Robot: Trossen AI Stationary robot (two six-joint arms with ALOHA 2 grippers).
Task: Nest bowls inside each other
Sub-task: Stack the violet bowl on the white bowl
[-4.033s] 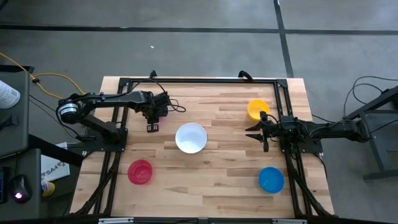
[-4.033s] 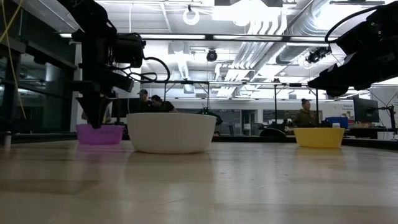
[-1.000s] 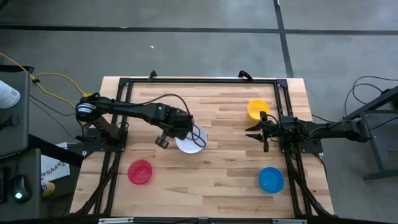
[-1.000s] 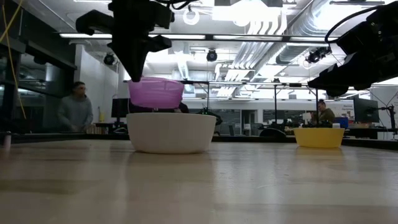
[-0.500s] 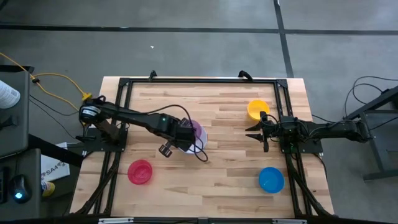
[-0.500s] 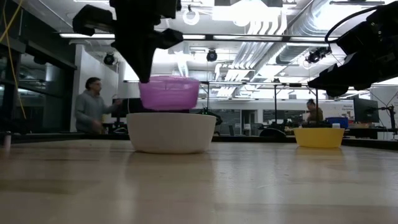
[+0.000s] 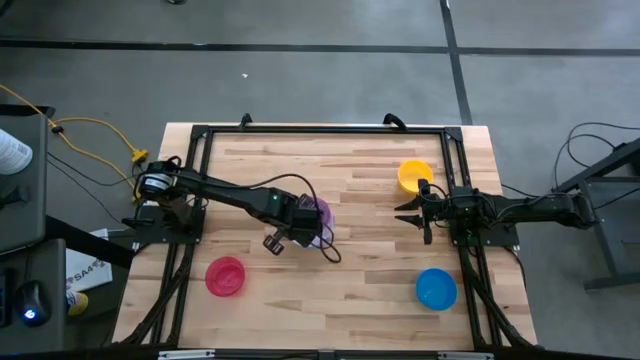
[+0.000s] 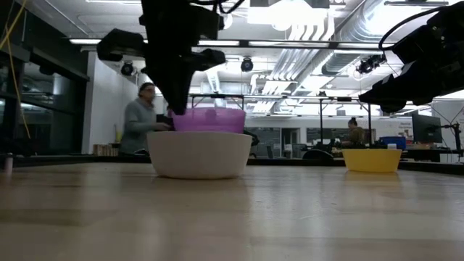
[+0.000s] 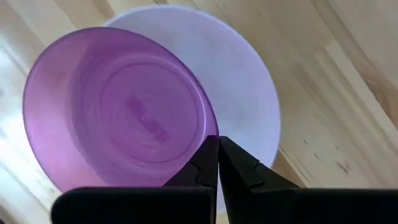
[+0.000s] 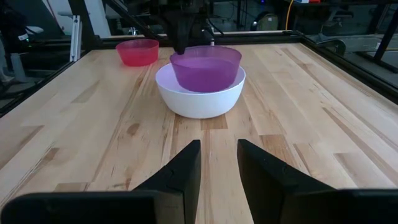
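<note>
Left arm (image 7: 215, 190): dark, slender links; a pale round joint cap at the shoulder end.
Left arm cable: thin black lead, looping loose beside the fingers.
Left fingers (image 9: 205, 165): matte black, angular, tapering to narrow tips.
Right arm (image 7: 530, 208): dark, thin links; small greenish speck near the wrist, possibly a light.
Right fingers (image 10: 183, 171): black, broad, flat-faced wedges.

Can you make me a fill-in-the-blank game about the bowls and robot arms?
1. The left gripper is shut on the ______ bowl's rim.
2. That bowl hangs partly inside the ______ bowl.
3. The right gripper waits open beside the ______ bowl.
4. The red-pink bowl and the ______ bowl sit alone.

Missing words: purple, white, yellow, blue
</note>
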